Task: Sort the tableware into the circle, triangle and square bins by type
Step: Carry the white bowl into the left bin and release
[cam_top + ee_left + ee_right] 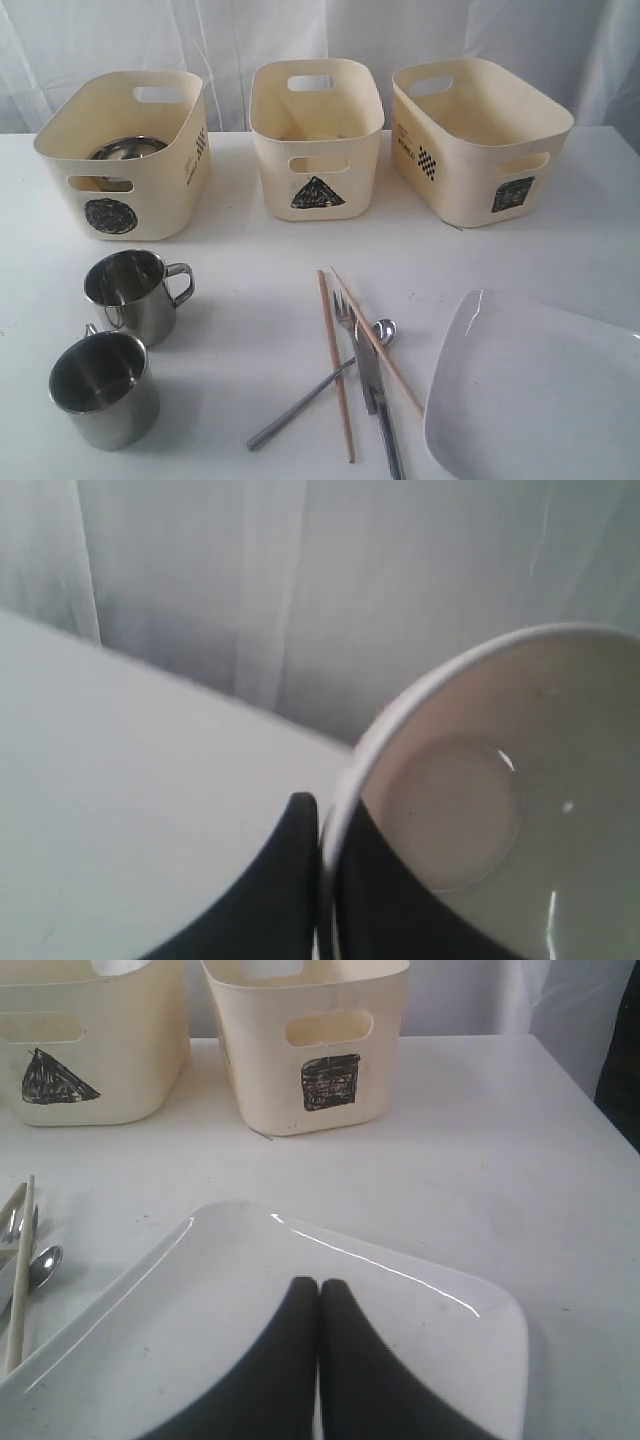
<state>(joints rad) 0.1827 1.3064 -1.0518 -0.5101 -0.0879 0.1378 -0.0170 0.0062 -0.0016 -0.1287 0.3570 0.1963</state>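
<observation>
circle bin [160,190] on the left has 1 steel bowl [125,149] in it, the only item visibly sorted. 2 steel mugs [130,290] [100,388] stand on the table in front of it, not binned. triangle bin [275,190] in the middle looks empty. in front of it lie the chopsticks [335,370], fork [343,305], spoon [300,408] and knife [375,395], crossed in 1 loose pile. square bin [460,180] on the right shows nothing inside, and the white square plate [530,400] sits on the table in front of it. judged early: 1 done, 8 left. left gripper [325,820] is clamped on the rim of the small white bowl [470,810], 1 finger outside and 1 inside. the bowl is lifted and tilted, out of the exterior view. right gripper [319,1285] has its fingers pressed together, holds nothing, and hangs over the plate. contact unclear.
</observation>
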